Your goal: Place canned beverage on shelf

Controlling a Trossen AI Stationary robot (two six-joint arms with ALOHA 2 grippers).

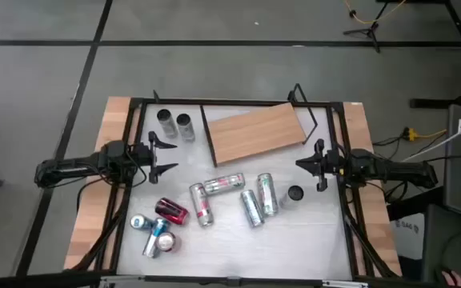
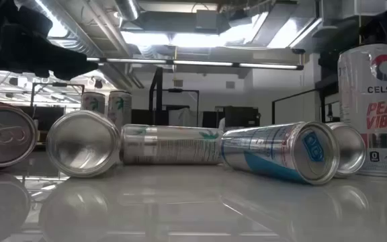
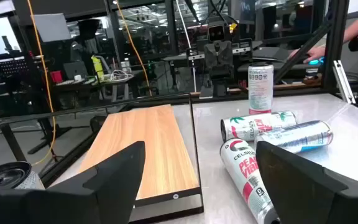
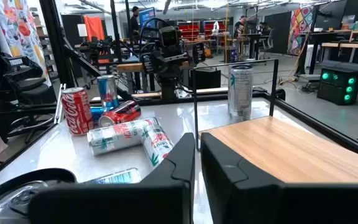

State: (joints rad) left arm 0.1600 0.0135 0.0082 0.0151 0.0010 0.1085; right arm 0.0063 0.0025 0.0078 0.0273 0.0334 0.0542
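Your left gripper [image 1: 166,156] hovered over the table's left side with its fingers [image 3: 114,177] spread apart and nothing between them, just in front of two upright cans [image 1: 174,126] near the far edge. Your right gripper [image 1: 304,164] waited over the right side, fingers pressed together and empty, just beyond a single upright can [image 1: 294,194]. The shelf [image 1: 256,132], a light-brown board with a thin black wire frame, lay skewed on the white table [image 1: 222,244] at the far centre, between the two arms, with nothing on it. Silver cans [image 1: 234,198] lay on their sides in front of the shelf; a red can [image 1: 171,211] and blue cans [image 1: 154,236] lay toward the near left.
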